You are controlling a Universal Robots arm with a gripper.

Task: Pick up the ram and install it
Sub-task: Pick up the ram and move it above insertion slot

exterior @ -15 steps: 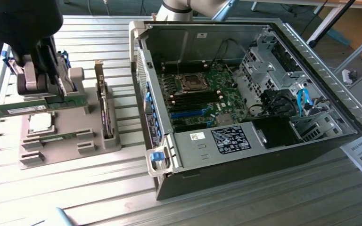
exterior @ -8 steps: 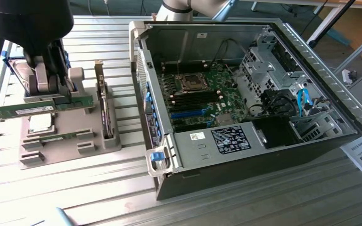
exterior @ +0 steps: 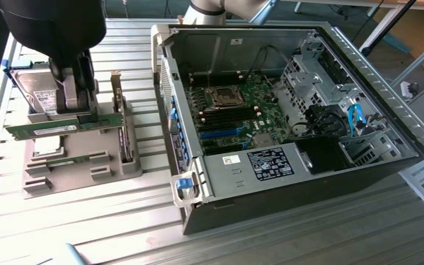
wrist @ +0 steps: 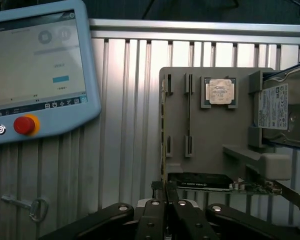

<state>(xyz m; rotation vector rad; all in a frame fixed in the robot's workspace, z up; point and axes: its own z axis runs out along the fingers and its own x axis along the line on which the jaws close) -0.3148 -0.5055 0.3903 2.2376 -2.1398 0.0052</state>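
The slatted metal worktop [exterior: 86, 221] carried everything. The open computer case [exterior: 286, 201] lay on its side toward the exterior view's right. The gray holder [exterior: 72, 178] sat toward that view's left, well apart from the case. The hard drive [exterior: 39, 91] stood at the holder's far end.

The claw [exterior: 74, 113] hung above the holder. It was pinched narrow, and it looked like it held the ram [exterior: 50, 131] nearer its right end. The ram seemed lifted off the holder, because it looked longer than another green stick [exterior: 75, 160] resting lower in a groove.

The ram's long side ran across the exterior view, tipped up a little at the right end. Inside the case, the long dark slots [exterior: 231, 114] lay to that view's right of the claw, and they ran nearly the same way as the ram.

The exterior view showed the case, the slots and the flat face of the ram. The wrist view looked down on the holder from high above. There the fingers [wrist: 154, 215] stood very close together. That view also showed a screen with a red button [wrist: 25, 125], a small square silver chip [wrist: 220, 92] in its pocket, and a little key [wrist: 30, 207] on the worktop.
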